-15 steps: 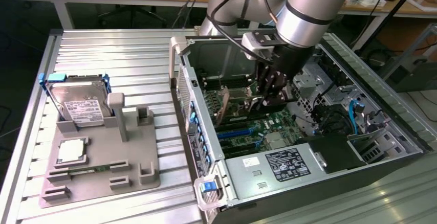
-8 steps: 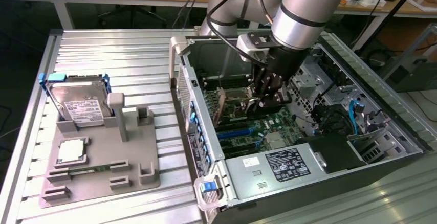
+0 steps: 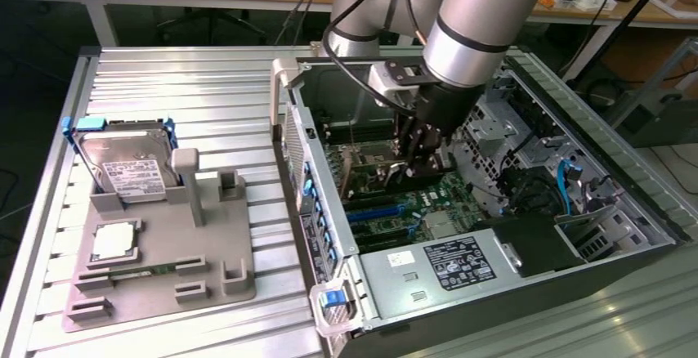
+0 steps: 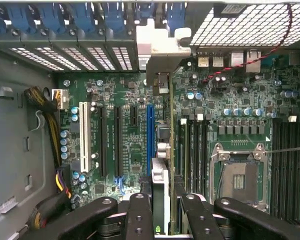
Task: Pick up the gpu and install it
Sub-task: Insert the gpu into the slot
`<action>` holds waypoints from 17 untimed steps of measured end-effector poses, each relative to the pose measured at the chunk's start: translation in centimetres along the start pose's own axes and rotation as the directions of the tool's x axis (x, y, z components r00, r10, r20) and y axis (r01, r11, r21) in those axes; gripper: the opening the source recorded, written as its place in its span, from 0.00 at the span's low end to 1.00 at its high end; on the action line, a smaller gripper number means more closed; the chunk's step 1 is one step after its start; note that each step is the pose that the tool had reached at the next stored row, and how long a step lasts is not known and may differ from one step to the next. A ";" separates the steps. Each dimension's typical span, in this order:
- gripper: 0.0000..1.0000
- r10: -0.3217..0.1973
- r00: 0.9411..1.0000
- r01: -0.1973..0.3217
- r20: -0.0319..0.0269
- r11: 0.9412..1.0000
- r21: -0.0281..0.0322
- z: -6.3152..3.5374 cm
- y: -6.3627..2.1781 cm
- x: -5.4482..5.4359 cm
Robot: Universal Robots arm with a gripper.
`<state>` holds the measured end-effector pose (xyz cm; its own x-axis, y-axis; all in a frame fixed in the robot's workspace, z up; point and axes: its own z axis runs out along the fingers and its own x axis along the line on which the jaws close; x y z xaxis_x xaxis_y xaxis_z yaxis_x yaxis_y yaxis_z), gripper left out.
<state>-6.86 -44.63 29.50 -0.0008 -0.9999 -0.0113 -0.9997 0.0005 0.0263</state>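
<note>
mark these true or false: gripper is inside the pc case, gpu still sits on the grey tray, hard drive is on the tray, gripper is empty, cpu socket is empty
1. The gripper is inside the open PC case. True.
2. The gpu lies on the grey tray. False: it is edge-on between the fingers, above the motherboard.
3. The hard drive stands on the tray. True.
4. The gripper is empty. False: it is shut on the gpu.
5. The CPU socket is empty. True.
</note>
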 end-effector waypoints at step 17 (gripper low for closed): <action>0.27 0.000 1.000 0.000 0.001 1.000 0.000 1.98 2.22 1.1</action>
<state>-9.13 -45.73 27.57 -0.0008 -0.9999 -0.0119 -0.9997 0.0005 0.0261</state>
